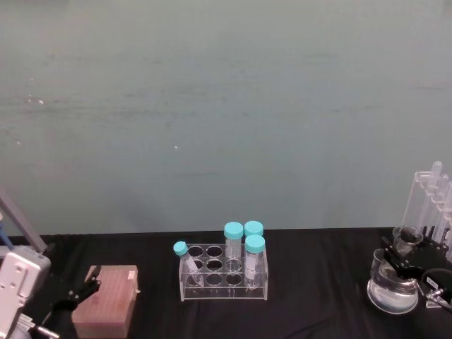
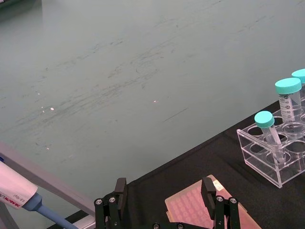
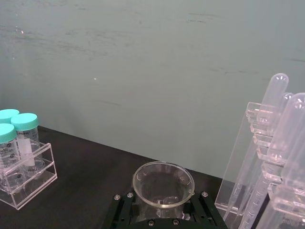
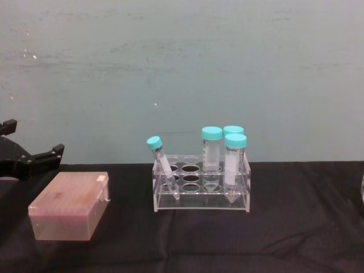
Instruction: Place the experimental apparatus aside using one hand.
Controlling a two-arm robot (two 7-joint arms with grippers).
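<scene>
At the table's far right stands the conical flask (image 1: 392,291), its round mouth (image 3: 163,181) seen close up in the right wrist view. My right gripper (image 1: 401,260) is shut on its neck, with one black finger on each side (image 3: 162,204). Just beyond it the tall clear acrylic rack (image 1: 432,205) of long glass tubes (image 3: 274,157) leans upright. My left gripper (image 1: 83,291) hangs open at the table's left, by the left edge of a pink box, holding nothing (image 2: 164,191).
A clear tube rack (image 1: 224,274) with several teal-capped tubes stands mid-table (image 4: 202,187). A pink pipette-tip box (image 1: 106,302) lies at the left (image 4: 69,206). A pipette (image 2: 19,198) lies at the far left. Black cloth (image 1: 318,282) lies bare between the rack and the flask.
</scene>
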